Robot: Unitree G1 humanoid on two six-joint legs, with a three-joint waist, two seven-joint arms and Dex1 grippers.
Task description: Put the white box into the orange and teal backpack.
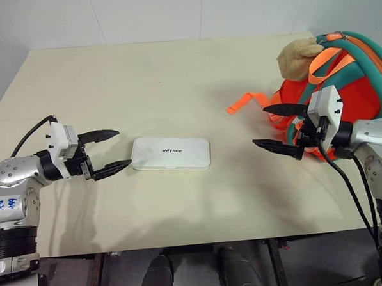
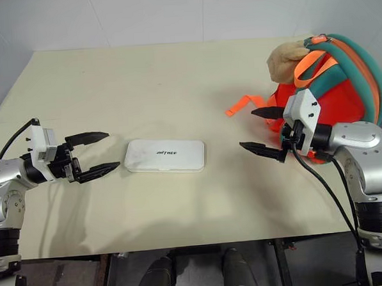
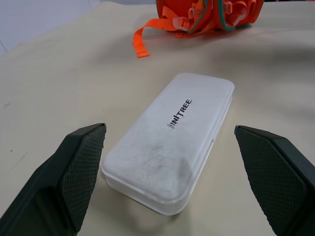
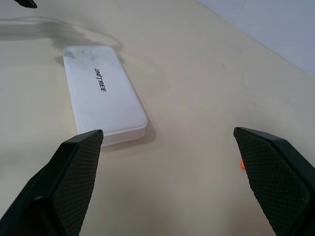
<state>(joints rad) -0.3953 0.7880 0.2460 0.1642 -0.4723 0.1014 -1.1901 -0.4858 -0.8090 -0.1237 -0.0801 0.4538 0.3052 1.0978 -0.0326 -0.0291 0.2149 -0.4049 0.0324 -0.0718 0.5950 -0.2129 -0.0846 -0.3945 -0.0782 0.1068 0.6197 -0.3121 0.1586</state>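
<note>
The white box (image 1: 171, 153) lies flat near the middle of the cream table (image 1: 156, 81), its dark lettering facing up. My left gripper (image 1: 111, 150) is open just off the box's left end, pointing at it, nothing between its fingers. The box (image 3: 170, 140) sits just ahead of the left gripper's fingers (image 3: 78, 174) in the left wrist view. At the right, the orange and teal backpack (image 1: 354, 83) stands with a tan plush toy (image 1: 296, 55) on it. My right gripper (image 1: 275, 127) is open in front of the backpack, facing the box (image 4: 104, 93) across a gap.
A loose orange strap (image 1: 243, 103) trails from the backpack onto the table toward the middle. A white wall rises behind the table's far edge. The table's front edge runs just below both arms.
</note>
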